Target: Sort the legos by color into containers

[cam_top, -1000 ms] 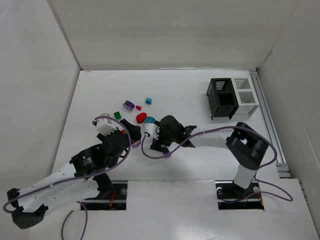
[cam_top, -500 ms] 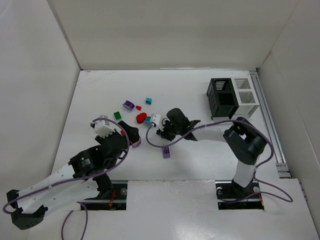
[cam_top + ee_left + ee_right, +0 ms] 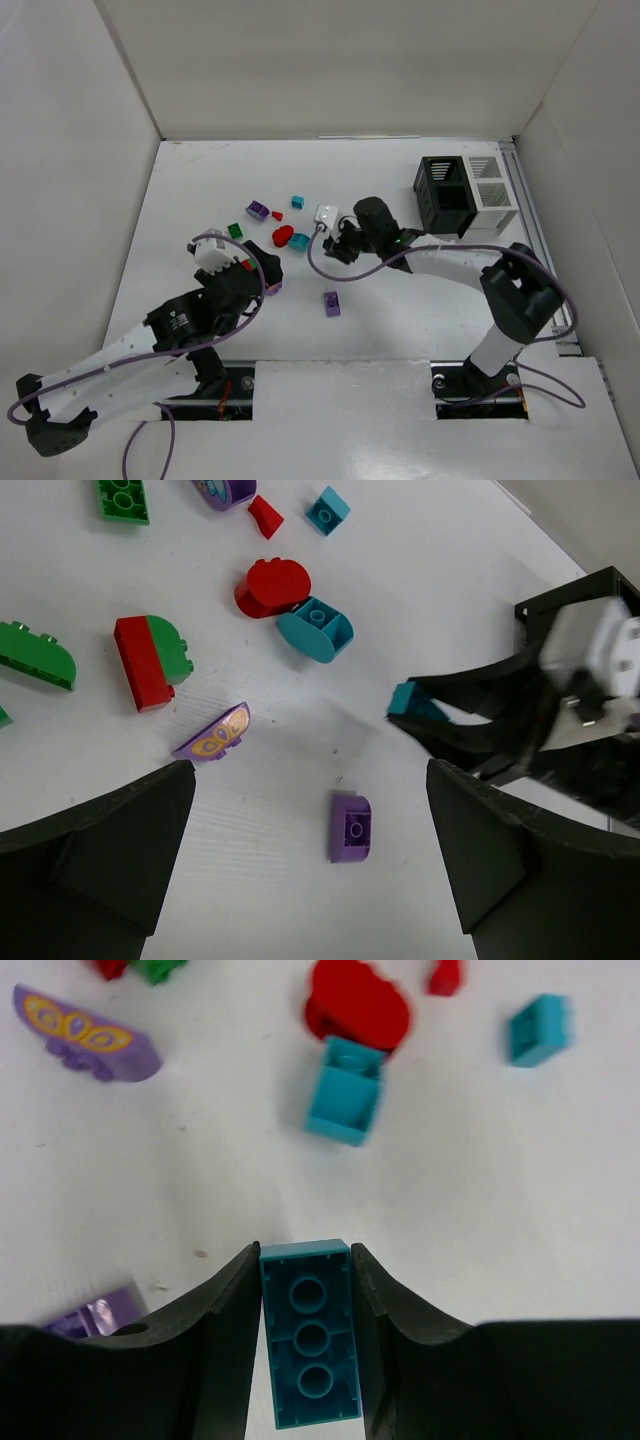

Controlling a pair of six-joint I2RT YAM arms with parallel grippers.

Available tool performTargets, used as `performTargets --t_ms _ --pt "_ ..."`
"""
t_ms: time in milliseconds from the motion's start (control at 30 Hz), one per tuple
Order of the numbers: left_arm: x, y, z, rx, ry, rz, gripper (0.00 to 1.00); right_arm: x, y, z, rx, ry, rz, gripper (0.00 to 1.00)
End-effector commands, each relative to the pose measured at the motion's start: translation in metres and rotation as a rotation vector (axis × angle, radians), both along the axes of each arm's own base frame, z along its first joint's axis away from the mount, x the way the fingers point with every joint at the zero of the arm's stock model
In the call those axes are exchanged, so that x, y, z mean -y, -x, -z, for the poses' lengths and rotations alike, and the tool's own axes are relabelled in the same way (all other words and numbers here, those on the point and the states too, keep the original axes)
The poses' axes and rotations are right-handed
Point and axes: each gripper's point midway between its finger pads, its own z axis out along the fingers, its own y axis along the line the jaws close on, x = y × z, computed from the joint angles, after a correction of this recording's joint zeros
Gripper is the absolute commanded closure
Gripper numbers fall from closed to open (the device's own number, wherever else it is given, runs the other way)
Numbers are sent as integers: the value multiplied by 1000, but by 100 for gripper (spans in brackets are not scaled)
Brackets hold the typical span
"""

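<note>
My right gripper (image 3: 303, 1252) is shut on a teal lego (image 3: 311, 1335), gripped by its long sides and held above the table. From overhead that gripper (image 3: 340, 243) hangs right of the loose legos. These include a red one (image 3: 282, 236), a teal one (image 3: 299, 241), another teal one (image 3: 297, 202), a purple one (image 3: 257, 211) and a green one (image 3: 234, 230). My left gripper (image 3: 310, 770) is open with nothing in it, above a purple lego (image 3: 350, 827). The containers, a black bin (image 3: 444, 196) and a white bin (image 3: 492, 193), stand at the back right.
A purple butterfly piece (image 3: 213, 733), a red-and-green piece (image 3: 150, 660) and a green piece (image 3: 35, 655) lie near my left gripper. White walls enclose the table on three sides. The right arm (image 3: 450, 262) stretches across the middle.
My right gripper shut on the teal lego, lifted it and moved back and right toward the bins, uncovering the purple lego near the front. The left arm barely moved.
</note>
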Motion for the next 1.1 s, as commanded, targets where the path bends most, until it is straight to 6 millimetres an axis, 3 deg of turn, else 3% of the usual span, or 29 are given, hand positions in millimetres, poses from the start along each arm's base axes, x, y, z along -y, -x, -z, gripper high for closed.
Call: performTargets --t_ms 0,33,67,133,167,267,300,333,400,433,500,533,667,700,867,900,933,1067 --pt "4 -6 -5 25 -7 -8 0 17 -28 -66 77 -165 46 91" --pt "7 -8 -5 29 -13 -3 0 23 -30 -75 75 -196 30 91" --pt "9 -9 -5 29 -13 -3 0 45 -47 -83 88 -212 78 91" --pt "14 -12 0 23 -48 6 0 70 -61 -106 124 -251 128 89" --pt "15 -13 3 15 -61 7 0 100 -78 -110 127 -252 210 89" --pt "23 -19 2 11 -79 0 0 149 -108 -143 194 -262 337 85" --pt "21 -23 4 10 -90 -16 0 181 -120 -142 181 -235 426 85" --pt "24 -26 0 12 -94 2 0 198 -133 -154 209 -220 472 84" --pt "32 -35 0 6 -112 39 0 233 -150 -157 212 -177 577 84" --pt "27 -43 1 1 -119 24 0 262 -163 -162 217 -158 634 84" --pt "32 -54 3 -15 -112 45 0 290 -177 -167 230 -150 699 83" --pt "24 -64 5 -24 -117 20 0 309 -184 -168 236 -147 738 83" --pt "26 -81 13 -55 -161 76 0 346 -220 -166 234 -134 795 83" --pt "29 -85 7 -47 -164 79 0 352 -225 -164 230 -137 799 83" --pt "37 -101 15 -87 -227 89 0 383 -243 -153 209 -133 843 74" --pt "38 -103 26 -114 -248 91 0 389 -246 -150 205 -131 854 73" --pt "40 -105 20 -102 -239 90 0 390 -246 -150 205 -131 854 73" --pt "48 -111 37 -152 -278 109 0 405 -253 -144 208 -116 880 69"
